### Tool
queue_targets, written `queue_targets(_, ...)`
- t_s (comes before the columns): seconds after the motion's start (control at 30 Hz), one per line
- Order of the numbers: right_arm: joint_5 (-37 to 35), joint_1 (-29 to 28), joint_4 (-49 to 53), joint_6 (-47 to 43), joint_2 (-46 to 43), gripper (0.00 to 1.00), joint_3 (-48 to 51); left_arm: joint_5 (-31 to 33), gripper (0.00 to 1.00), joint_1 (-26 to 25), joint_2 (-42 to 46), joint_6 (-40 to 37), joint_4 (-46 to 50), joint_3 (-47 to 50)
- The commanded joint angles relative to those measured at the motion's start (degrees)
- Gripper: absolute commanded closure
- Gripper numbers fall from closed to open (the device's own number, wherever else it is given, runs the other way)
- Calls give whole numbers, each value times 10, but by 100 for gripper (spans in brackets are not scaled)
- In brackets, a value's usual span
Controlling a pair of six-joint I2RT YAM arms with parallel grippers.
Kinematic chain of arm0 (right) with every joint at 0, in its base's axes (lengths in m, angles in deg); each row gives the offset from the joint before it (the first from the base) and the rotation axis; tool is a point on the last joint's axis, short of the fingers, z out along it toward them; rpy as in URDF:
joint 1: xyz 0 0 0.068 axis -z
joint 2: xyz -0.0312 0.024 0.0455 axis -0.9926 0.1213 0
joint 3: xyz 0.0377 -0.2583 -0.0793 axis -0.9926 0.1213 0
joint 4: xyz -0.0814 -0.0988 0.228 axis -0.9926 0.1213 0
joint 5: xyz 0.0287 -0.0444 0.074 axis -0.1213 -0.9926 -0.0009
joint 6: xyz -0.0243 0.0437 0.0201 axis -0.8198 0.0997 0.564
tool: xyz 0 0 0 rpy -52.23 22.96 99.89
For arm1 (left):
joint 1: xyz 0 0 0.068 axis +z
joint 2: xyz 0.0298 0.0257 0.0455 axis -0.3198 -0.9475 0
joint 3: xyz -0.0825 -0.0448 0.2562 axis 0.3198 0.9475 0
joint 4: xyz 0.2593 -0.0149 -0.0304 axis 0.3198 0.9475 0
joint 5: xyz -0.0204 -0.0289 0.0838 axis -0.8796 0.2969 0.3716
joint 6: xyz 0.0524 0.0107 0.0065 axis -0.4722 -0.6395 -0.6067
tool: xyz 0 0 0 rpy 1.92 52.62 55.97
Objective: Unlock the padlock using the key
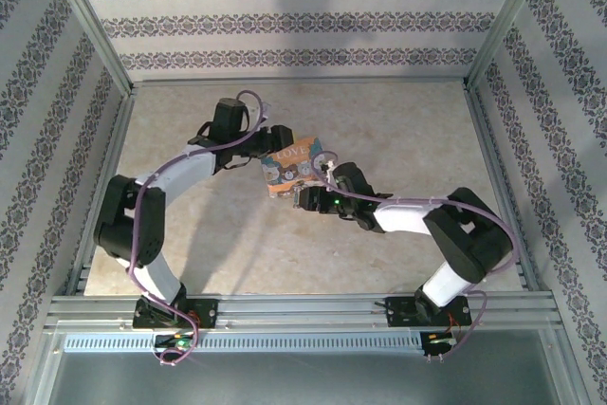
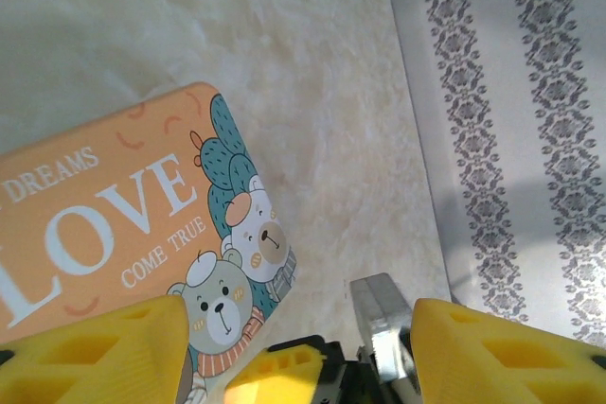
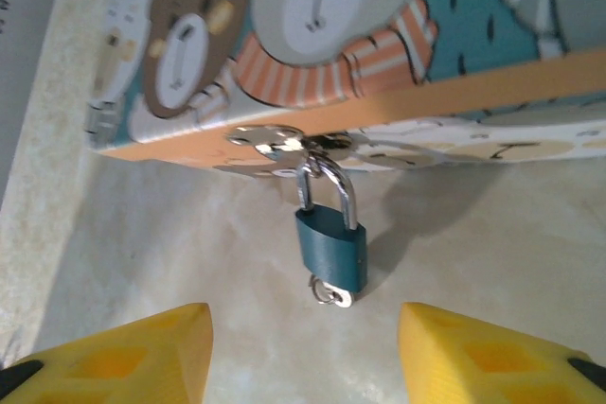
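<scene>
Open and empty, the right pincer (image 3: pixel 303 314) faces the teal padlock (image 3: pixel 331 248) at 12 o'clock, its key (image 3: pixel 331 293) an indistinct silvery bit, while the open left pincer (image 2: pixel 298 314) flanks the cropped box (image 2: pixel 104 224).

The teal padlock (image 3: pixel 332 253) is matt-painted metal with a glossy silver shackle (image 3: pixel 351 203).

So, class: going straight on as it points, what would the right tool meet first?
Probably the small teal padlock hanging from the clasp of the orange tin, centred ahead of the open right tool; depth is unclear.
</scene>
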Motion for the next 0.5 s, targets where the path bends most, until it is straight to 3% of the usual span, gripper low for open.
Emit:
queue_targets(0.0,-25,-7,-48,19,24,47,-11,-6,38,-9,-19,-20,14,-20)
queue_targets(0.47,-30,-18,-95,49,81,57,-20,24,39,-9,-59,-45,40,-17)
